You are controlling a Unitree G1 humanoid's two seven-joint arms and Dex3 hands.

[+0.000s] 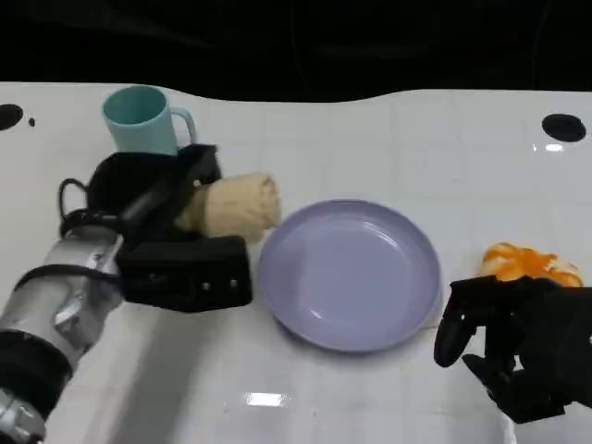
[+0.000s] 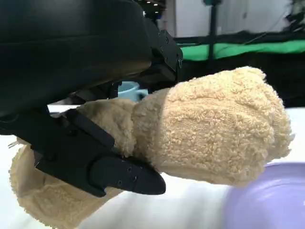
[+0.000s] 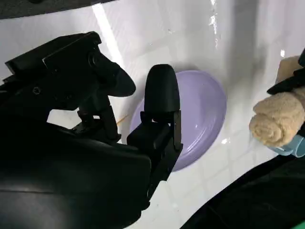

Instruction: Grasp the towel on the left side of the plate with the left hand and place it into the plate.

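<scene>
White tabletop (image 1: 388, 139) filled most of the frame, with darkness beyond its far edge along the top. At centre left, the left hand (image 1: 176, 236) gripped the rolled beige towel (image 1: 236, 205), its black fingers (image 2: 100, 164) wrapped around the roll, which stuck out just beside the upper-left rim of the lavender plate (image 1: 351, 274) in the middle. A teal mug (image 1: 143, 118) stood in the upper left, behind the hand. At lower right, the right hand (image 1: 513, 338) held nothing, its fingers loosely apart, close to the plate's right edge, with an orange object (image 1: 529, 262) just above it.
</scene>
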